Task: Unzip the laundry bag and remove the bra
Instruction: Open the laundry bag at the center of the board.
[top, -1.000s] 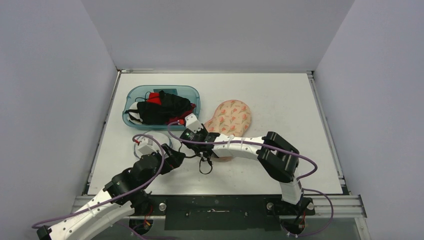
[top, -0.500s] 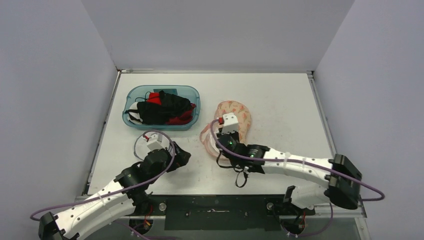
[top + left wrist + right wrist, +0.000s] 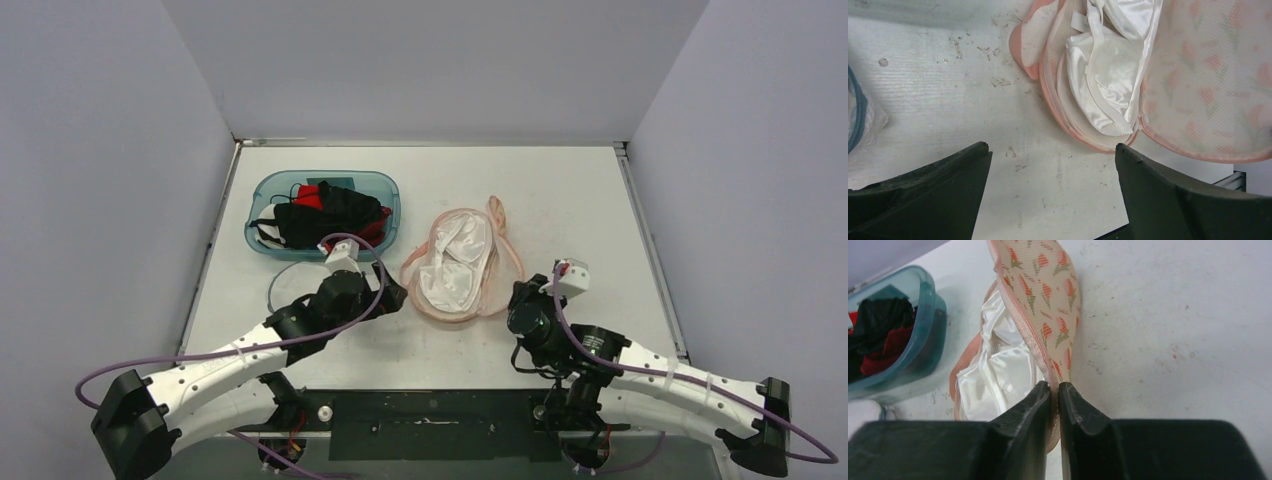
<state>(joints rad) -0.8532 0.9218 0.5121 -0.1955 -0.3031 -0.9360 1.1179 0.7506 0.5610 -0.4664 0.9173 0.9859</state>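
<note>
The flap [image 3: 1048, 295] of the laundry bag [image 3: 440, 308] is pinched tight by the right gripper [image 3: 1054, 390] and held back so the white bra [image 3: 1103, 80] inside can be seen, and the left gripper [image 3: 1050, 147] is held wide open beside it for grabbing.

**Clearance: bag mouth open from above, right side blocked**

- The pink floral mesh laundry bag [image 3: 497, 222] lies mouth-up. The white satin bra [image 3: 452, 266] inside is exposed, so there's a straight path down to it.
- Right pincer [image 3: 1054, 387] is clamped on the bag's flap edge. The flap stretches along the bag's right side and bars entry from there.
- Left pincer [image 3: 1050, 150] has its jaws apart, just beside the bag's near-left rim, with bare white worktop [image 3: 580, 200] between its fingers.
- The teal plastic bin [image 3: 258, 192] of black and red garments sits near the bag's far-left, leaving a narrow worktop lane between them.
- There's wide bare worktop beyond and right of the bag.
</note>
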